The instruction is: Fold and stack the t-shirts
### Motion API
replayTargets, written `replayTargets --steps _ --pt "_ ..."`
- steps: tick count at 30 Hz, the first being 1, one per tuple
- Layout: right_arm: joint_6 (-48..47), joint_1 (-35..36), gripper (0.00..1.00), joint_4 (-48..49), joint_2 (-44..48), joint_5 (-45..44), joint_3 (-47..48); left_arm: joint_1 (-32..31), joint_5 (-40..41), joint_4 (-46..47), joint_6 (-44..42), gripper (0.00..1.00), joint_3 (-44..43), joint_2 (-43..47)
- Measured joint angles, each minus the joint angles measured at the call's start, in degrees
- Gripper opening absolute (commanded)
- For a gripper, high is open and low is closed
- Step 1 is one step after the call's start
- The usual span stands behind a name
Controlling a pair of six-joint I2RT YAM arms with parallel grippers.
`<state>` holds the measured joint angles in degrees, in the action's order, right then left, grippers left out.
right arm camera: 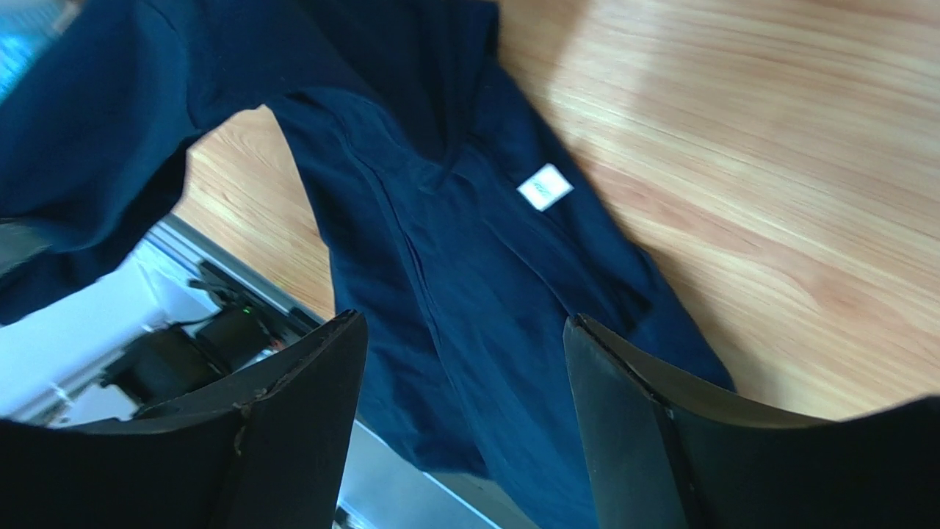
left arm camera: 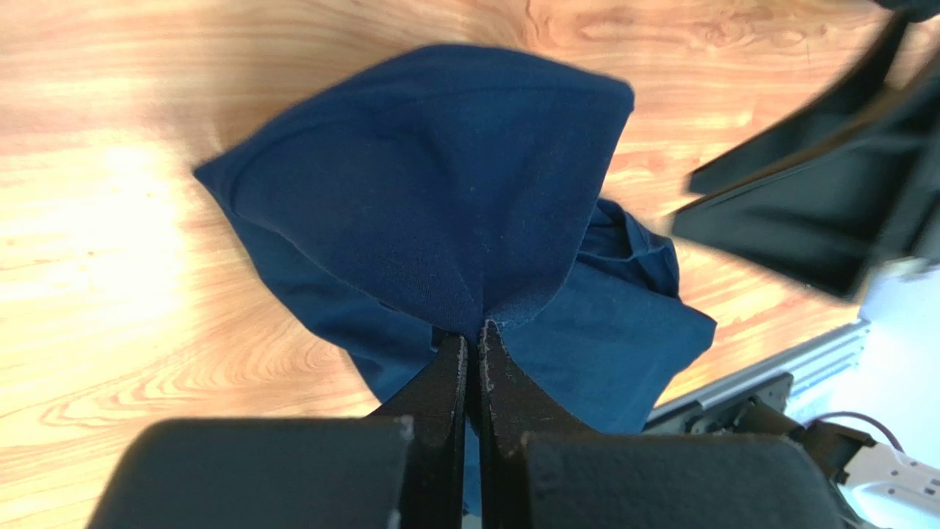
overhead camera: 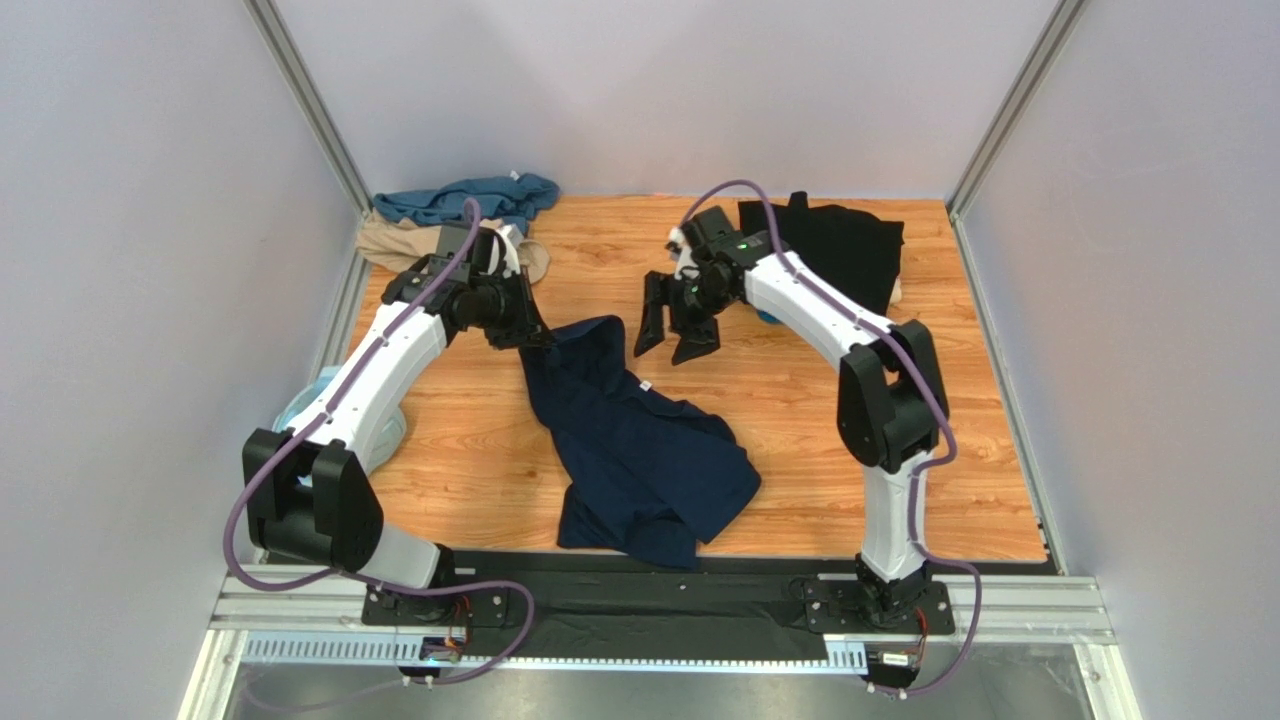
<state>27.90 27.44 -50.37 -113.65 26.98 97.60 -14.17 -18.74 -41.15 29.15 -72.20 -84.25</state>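
A dark navy t-shirt lies crumpled in the middle of the wooden table. My left gripper is shut on its far left corner and lifts that corner; the pinched cloth fans out above the closed fingers in the left wrist view. My right gripper is open and empty, hovering above the table just right of the shirt's far end; its view looks down on the navy shirt and its white label. A black t-shirt lies at the far right. A teal t-shirt and a tan t-shirt lie bunched at the far left.
A pale blue plastic ring sits at the table's left edge behind my left arm. Grey walls and metal frame posts close in the table on three sides. The metal base rail runs along the near edge.
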Motion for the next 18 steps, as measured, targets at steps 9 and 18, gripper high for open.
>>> replayTargets --steps 9,18 --pt "-4.5 4.33 0.72 -6.34 -9.68 -3.61 8.96 0.0 4.46 -0.02 -0.39 0.31 -0.11 0.35" --pt "-5.81 5.73 0.72 -8.35 -11.76 -5.95 12.87 0.31 8.61 -2.45 -1.51 0.51 -8.59 -9.68"
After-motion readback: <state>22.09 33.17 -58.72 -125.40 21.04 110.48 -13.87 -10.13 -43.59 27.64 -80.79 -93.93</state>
